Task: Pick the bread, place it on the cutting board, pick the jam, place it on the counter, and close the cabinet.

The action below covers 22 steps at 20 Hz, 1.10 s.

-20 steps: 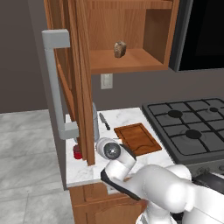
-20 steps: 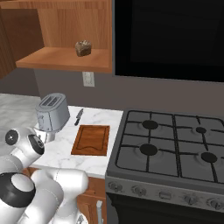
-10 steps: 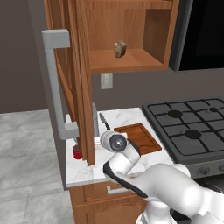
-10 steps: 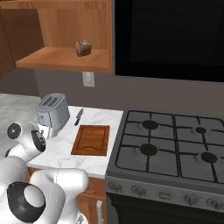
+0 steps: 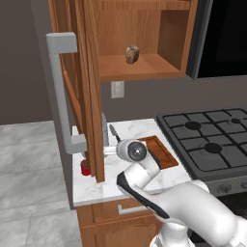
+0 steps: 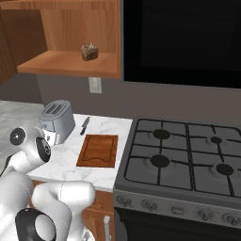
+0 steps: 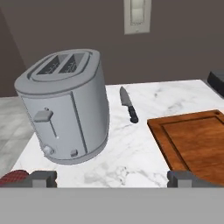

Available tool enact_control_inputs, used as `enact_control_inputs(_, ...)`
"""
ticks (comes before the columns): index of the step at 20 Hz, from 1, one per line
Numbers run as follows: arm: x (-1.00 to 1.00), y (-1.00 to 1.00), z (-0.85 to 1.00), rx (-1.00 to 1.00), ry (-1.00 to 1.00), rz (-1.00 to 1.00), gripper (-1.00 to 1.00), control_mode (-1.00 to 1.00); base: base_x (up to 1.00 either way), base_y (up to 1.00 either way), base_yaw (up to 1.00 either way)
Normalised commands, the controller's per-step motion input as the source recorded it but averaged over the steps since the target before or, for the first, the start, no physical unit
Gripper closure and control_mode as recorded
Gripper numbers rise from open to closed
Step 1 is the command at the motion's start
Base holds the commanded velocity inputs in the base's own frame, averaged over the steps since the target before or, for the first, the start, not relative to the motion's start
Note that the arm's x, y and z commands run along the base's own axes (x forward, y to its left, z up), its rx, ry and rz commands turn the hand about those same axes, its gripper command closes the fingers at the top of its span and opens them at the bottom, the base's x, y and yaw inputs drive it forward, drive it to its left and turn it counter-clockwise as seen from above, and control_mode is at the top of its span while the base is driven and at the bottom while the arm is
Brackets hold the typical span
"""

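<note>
White marble counter point(image 7: 144, 144) stretches ahead of the gripper point(image 7: 111, 178), whose fingertips point(image 7: 41, 178) stand wide apart and hold nothing. The red jam point(image 7: 13, 178) shows at the lower left edge of the hand view, just beside the left fingertip; from the left base view the jar sits on the counter's front left, by the open cabinet point(image 5: 79, 87) door. A grey toaster point(image 7: 65, 109) stands just beyond, with a black-handled knife point(image 7: 128, 105) to its right and the reddish-brown cutting board point(image 7: 192, 140) bare beside that. Farthest back, the bread point(image 6: 89, 52) rests on the cabinet shelf, above a wall outlet point(image 7: 137, 15).
</note>
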Motion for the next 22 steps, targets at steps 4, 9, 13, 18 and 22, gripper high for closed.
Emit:
enact_control_inputs(4,-0.03,-0.21,0.19,0.00,0.00,0.00,-1.00,-1.00,0.00,0.00,0.00)
enact_control_inputs(9,0.00,-0.26,0.35,0.00,0.00,0.00,-1.00,-1.00,0.00,0.00,0.00)
enact_control_inputs(13,-0.11,-0.32,0.34,0.00,0.00,0.00,-1.00,-1.00,0.00,0.00,0.00)
enact_control_inputs(18,-0.08,-0.29,0.25,0.00,0.00,0.00,-1.00,-1.00,0.00,0.00,0.00)
enact_control_inputs(22,-0.14,-0.31,0.12,0.00,0.00,0.00,-1.00,-1.00,0.00,0.00,0.00)
